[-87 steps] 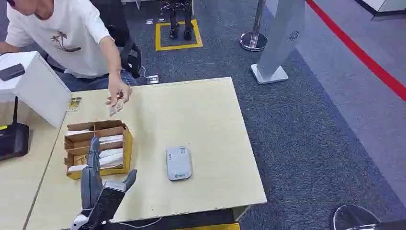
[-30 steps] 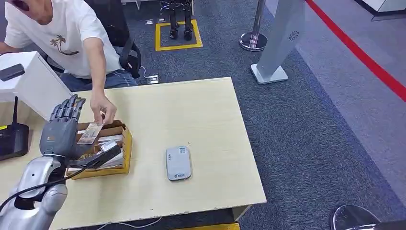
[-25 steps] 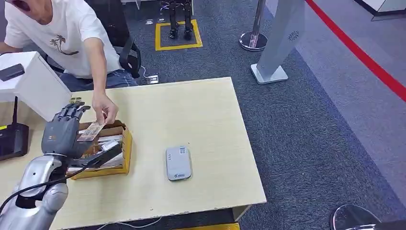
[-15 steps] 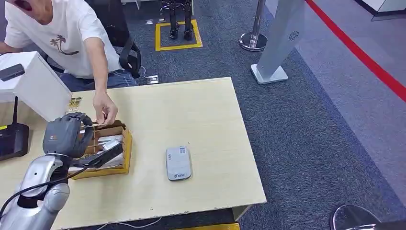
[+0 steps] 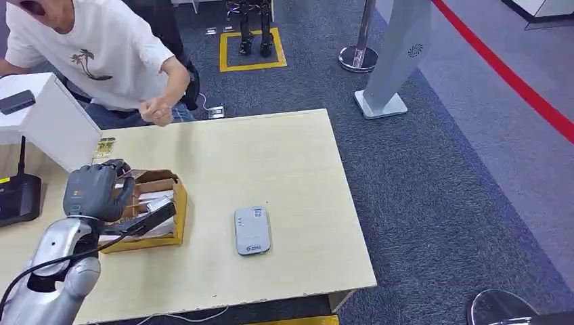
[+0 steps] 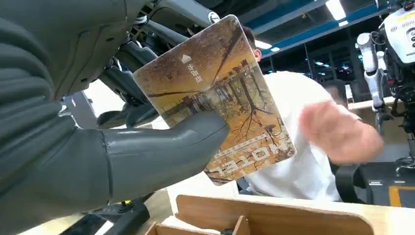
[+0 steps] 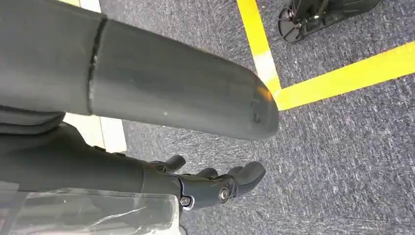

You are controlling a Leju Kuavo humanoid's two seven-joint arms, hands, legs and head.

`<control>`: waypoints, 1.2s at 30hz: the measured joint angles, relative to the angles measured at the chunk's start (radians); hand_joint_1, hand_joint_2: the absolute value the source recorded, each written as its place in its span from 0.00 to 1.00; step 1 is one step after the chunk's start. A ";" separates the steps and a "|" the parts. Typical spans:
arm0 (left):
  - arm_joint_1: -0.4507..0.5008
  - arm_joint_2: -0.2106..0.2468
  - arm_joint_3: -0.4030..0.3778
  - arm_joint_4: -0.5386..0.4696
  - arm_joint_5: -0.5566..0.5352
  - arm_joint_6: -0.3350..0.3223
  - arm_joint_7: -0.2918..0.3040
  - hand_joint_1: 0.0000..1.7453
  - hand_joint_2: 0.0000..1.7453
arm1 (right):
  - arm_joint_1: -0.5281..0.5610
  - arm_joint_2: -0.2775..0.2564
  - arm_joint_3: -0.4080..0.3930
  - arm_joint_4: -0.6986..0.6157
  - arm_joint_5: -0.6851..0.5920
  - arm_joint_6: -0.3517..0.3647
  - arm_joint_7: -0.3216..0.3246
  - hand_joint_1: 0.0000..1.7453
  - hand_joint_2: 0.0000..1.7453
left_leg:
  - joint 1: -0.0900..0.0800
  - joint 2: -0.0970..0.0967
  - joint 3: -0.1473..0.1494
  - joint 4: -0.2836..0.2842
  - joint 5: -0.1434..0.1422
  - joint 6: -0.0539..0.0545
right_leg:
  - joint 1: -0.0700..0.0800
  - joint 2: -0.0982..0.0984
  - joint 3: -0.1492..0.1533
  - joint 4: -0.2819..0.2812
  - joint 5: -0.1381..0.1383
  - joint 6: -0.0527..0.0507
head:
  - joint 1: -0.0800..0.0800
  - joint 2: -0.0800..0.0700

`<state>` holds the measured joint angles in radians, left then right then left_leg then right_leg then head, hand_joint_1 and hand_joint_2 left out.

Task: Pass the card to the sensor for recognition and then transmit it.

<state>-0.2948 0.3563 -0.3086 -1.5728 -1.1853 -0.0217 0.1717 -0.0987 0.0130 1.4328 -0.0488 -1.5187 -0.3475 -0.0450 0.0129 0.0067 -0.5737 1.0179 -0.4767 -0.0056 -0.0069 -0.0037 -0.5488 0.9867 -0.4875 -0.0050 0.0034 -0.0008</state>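
Table [image 5: 284, 162]: light wood, w/ grey carpet around it. Person [image 5: 95, 47] in white tee sits at far left corner, one hand [image 5: 157, 110] raised in a loose fist above the table's far edge, blurred in left wrist view [image 6: 337, 132].

White box [image 5: 47, 122] stands at the table's far left, a dark device [image 5: 17, 101] on top; black unit [image 5: 19, 198] just nearer the robot. Small yellow card [image 5: 104, 147] lies flat on the table just beside the white box.

Tray [image 5: 177, 217]: wooden, divided into compartments, near left part of table, white cards in the slots. Sensor [image 5: 252, 230]: grey, flat, rounded corners, lies to the right of the tray, apart from it, towards near edge.

Left hand [image 5: 98, 191] over the tray's left end, fingers curled in. Left wrist view: thumb [image 6: 161, 152] presses on the printed face of the card [image 6: 220, 93], dark fingers behind it, so hand is clamped on card. Card is brown/amber, tree picture, "HOTEL" lettering, held tilted in the air above the tray rim [image 6: 274, 215], touching nothing but the hand. Card well apart from sensor.

Right hand [image 7: 210, 188] hangs over carpet by a yellow floor line [image 7: 323, 88]; fingers bent a little, apart from the thumb, nothing in them.
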 joint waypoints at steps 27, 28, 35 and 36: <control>-0.163 -0.162 -0.234 0.368 -0.318 0.075 0.056 1.00 1.00 | -0.012 0.000 0.075 -0.010 0.003 0.003 0.002 0.00 1.00 | 0.000 0.000 0.000 0.000 0.000 0.000 | 0.000 0.000 0.001 0.000 0.000 0.000 | 0.000 0.000; -0.166 -0.164 -0.238 0.372 -0.320 0.076 0.056 1.00 1.00 | -0.013 0.000 0.076 -0.010 0.003 0.006 0.002 0.00 1.00 | 0.000 0.000 0.000 0.000 0.000 0.000 | 0.000 0.000 0.001 0.000 0.000 0.000 | 0.000 0.000; -0.169 -0.186 -0.249 0.392 -0.324 0.078 0.056 1.00 1.00 | -0.013 0.000 0.080 -0.014 0.003 0.014 0.003 0.00 1.00 | 0.000 0.000 0.000 0.000 0.000 0.000 | 0.000 0.000 0.001 0.000 0.000 0.000 | 0.000 0.000; -0.169 -0.188 -0.251 0.397 -0.324 0.078 0.056 1.00 1.00 | -0.013 0.000 0.082 -0.014 0.003 0.015 0.005 0.00 1.00 | 0.000 0.000 0.000 0.000 0.000 0.000 | 0.000 0.000 0.001 0.000 0.000 0.000 | 0.000 0.000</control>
<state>-0.4634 0.1686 -0.5596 -1.1761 -1.5091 0.0561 0.2274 -0.1113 0.0130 1.5145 -0.0626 -1.5152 -0.3326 -0.0404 0.0126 0.0066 -0.5734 1.0180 -0.4767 -0.0056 -0.0072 -0.0037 -0.5483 0.9868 -0.4871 -0.0046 0.0034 -0.0008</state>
